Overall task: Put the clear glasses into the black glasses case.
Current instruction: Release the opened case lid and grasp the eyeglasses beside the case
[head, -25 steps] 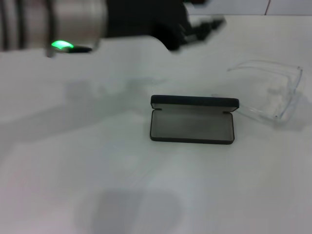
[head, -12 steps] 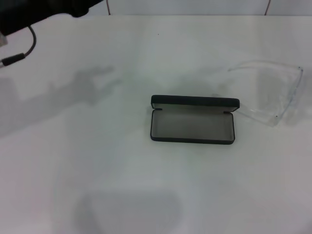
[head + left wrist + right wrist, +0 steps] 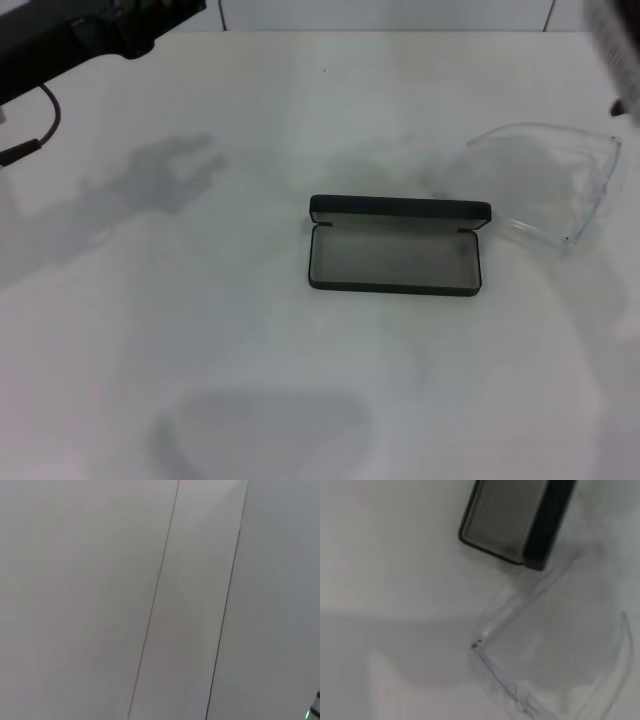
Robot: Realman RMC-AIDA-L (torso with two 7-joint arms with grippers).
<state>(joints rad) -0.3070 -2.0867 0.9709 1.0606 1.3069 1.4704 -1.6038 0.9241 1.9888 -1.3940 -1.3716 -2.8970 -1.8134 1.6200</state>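
The black glasses case (image 3: 395,258) lies open in the middle of the table, its grey lining up and its lid (image 3: 400,209) standing at the far side. The clear glasses (image 3: 560,190) rest on the table just right of and behind the case, arms unfolded. The right wrist view looks down on the clear glasses (image 3: 555,645) and one end of the case (image 3: 515,520). My left gripper (image 3: 165,18) is a dark shape at the far left corner, well away from both. My right arm (image 3: 615,50) shows as a blur at the far right edge, above the glasses.
The white table (image 3: 200,330) stretches all round the case, with arm shadows across its far half. A cable (image 3: 40,125) hangs from the left arm. The left wrist view shows only pale wall panels (image 3: 100,600).
The left arm has swung from above the table's far middle back to the far left corner. The right arm has come in at the far right edge. Case and glasses have not moved.
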